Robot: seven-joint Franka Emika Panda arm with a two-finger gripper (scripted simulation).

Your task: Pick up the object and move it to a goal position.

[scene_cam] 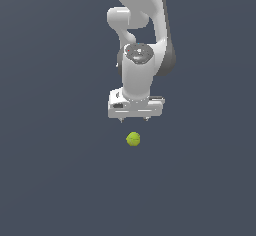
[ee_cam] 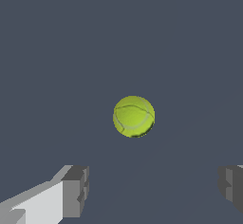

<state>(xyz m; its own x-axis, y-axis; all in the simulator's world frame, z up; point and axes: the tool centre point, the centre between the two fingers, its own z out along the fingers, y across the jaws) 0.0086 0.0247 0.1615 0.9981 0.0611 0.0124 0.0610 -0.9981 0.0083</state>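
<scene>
While lying alone on the dark grey surface, whose edges stay out of frame: yellow-green ball, untouched. Above it and apart, gripper spread wide, fingertips wider than ball, pinching nothing.

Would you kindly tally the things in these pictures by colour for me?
Yellow-green: 1, the small yellow-green tennis-style ball with faint seam lines.
White and grey: 1, the robot arm's tool, jaws apart above the ball.
Total: 2.
</scene>
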